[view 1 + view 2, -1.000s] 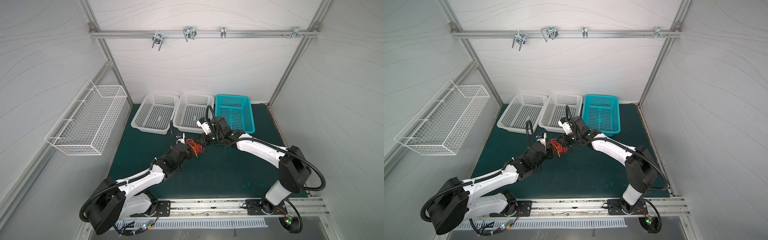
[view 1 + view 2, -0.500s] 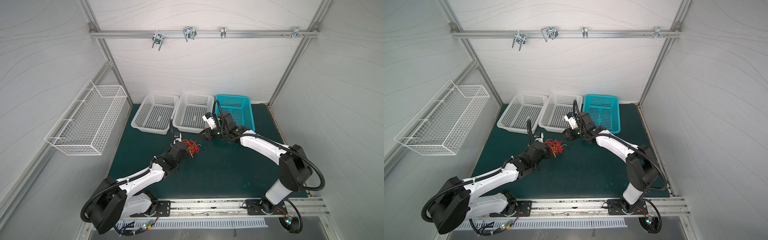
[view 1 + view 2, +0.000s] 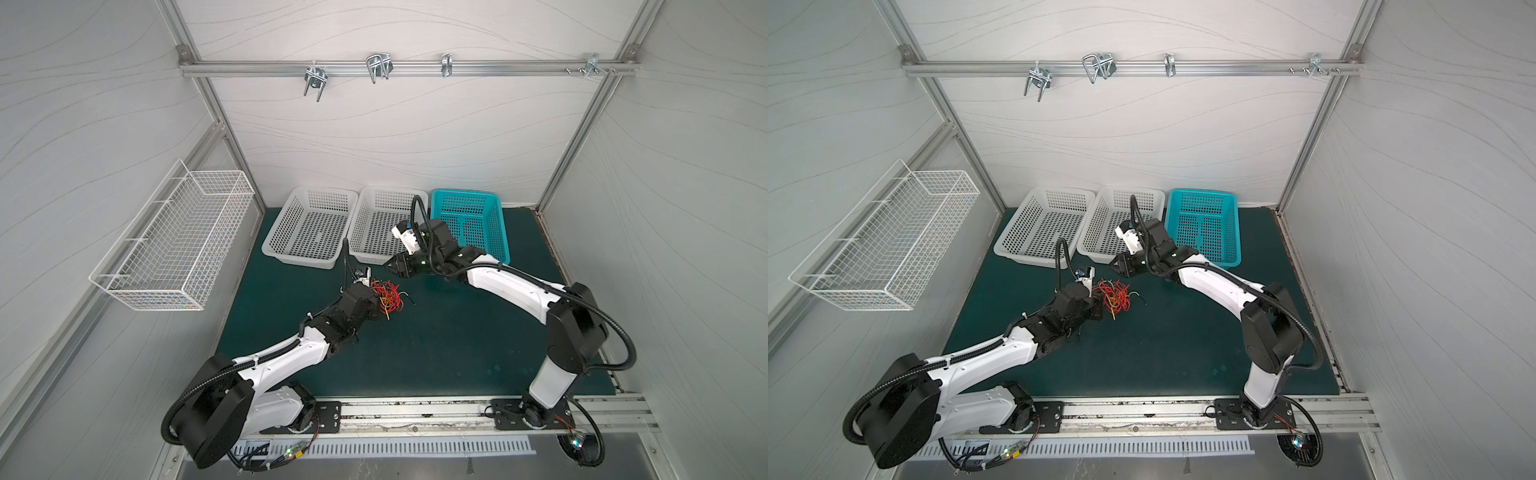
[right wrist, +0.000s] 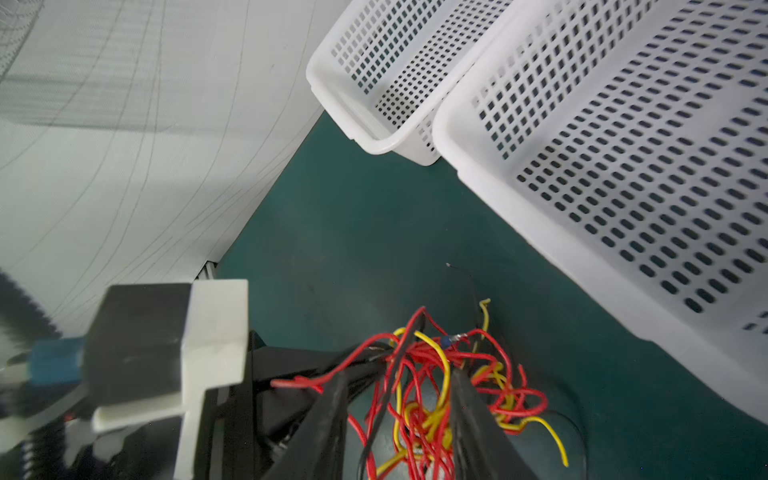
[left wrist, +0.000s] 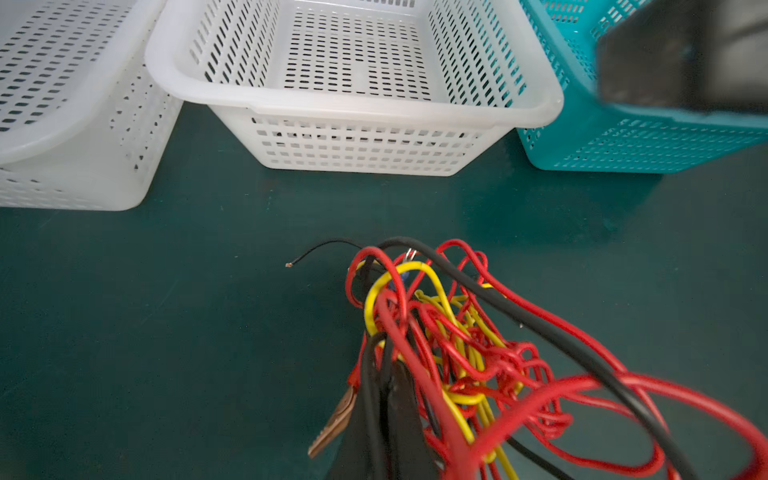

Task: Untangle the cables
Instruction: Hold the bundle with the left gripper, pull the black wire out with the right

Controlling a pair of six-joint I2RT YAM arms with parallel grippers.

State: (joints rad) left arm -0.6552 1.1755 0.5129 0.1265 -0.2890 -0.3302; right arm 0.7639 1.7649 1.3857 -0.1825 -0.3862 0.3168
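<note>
Right claw is backing off, released, while left claw is clenching cables; best re-grabbing one loose end, pulling slowly.

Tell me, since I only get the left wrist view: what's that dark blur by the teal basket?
Observer: That's the right gripper, hovering apart from the cables.
Operator: Is it open or closed?
Observer: Open. The right wrist view shows its fingers spread, with the cables in sight between them.
Operator: Is there anything outside my picture?
Observer: A wire basket hangs on the left wall.
</note>
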